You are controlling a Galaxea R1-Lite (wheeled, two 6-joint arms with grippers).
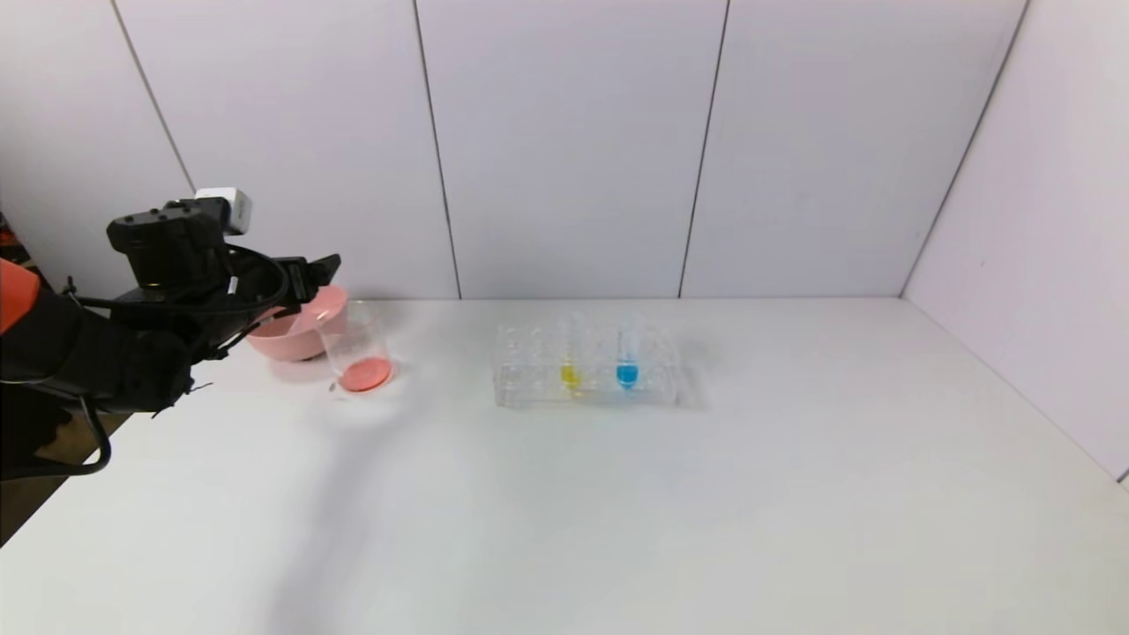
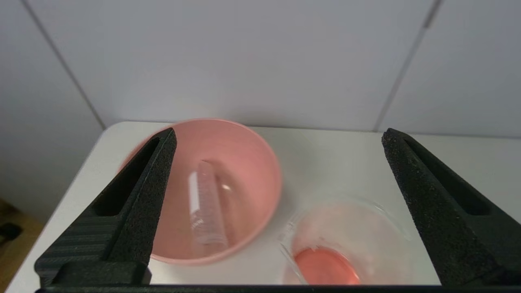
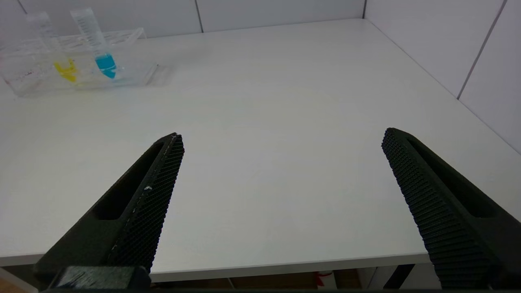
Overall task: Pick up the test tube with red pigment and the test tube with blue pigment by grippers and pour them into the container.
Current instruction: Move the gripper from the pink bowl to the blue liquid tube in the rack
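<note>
Blue tube (image 1: 627, 357) upright in rack (image 1: 586, 380), off at 3 o'clock from left gripper (image 2: 276, 138), jaws spread wide, empty, over pink bowl (image 2: 252, 162); right gripper (image 3: 281, 138) likewise spread, nearer.

Three tubes (image 1: 627, 353); one beaker (image 1: 356, 347); one bowl (image 1: 295, 331); one rack (image 1: 586, 388).

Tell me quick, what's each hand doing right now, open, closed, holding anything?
Left hand: open, empty, above the pink bowl where an empty tube lies.
Right hand: open, empty, over the table's near edge.
</note>
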